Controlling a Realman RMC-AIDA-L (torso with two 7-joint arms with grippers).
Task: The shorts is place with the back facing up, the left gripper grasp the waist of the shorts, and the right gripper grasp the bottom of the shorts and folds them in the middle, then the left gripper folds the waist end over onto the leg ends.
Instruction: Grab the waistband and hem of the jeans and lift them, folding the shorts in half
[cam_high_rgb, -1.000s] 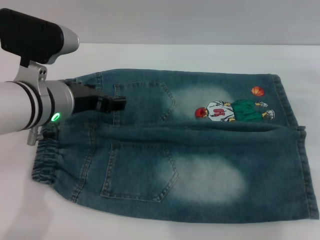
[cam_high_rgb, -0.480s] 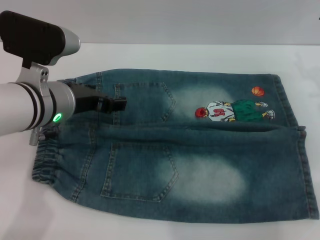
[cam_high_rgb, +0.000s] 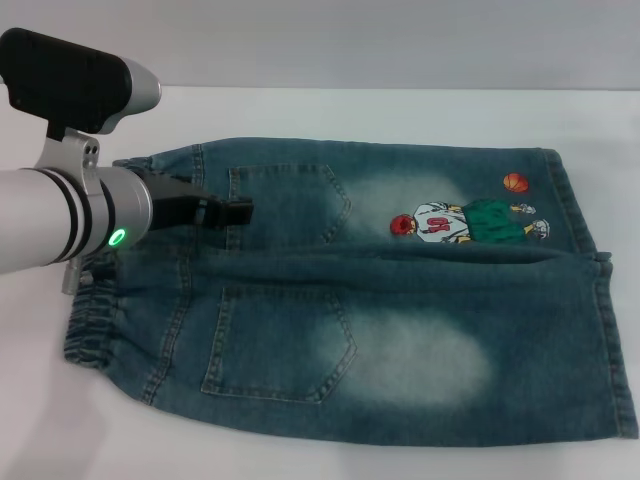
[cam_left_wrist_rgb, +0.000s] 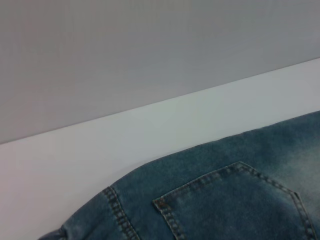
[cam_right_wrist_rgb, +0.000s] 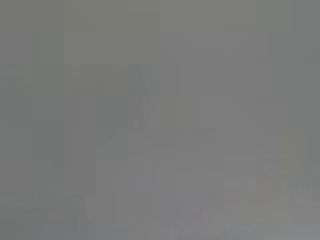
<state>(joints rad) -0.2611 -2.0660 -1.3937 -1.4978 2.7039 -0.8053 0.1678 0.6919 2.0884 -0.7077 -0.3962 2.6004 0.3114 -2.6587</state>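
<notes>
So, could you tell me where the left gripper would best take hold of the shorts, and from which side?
Probably at the puckered elastic waistband, coming in from the robot's left. The shorts lie flat, back pockets up, with that band as the free edge on that side. The left gripper hovers over the upper back pocket, so it would need to draw back toward the band.

a bare test bench, like a lab or robot training room: a plain white table (cam_high_rgb: 400, 110) meets a blank grey wall (cam_high_rgb: 400, 40), and only the shorts (cam_high_rgb: 400, 330) lie on it.
</notes>
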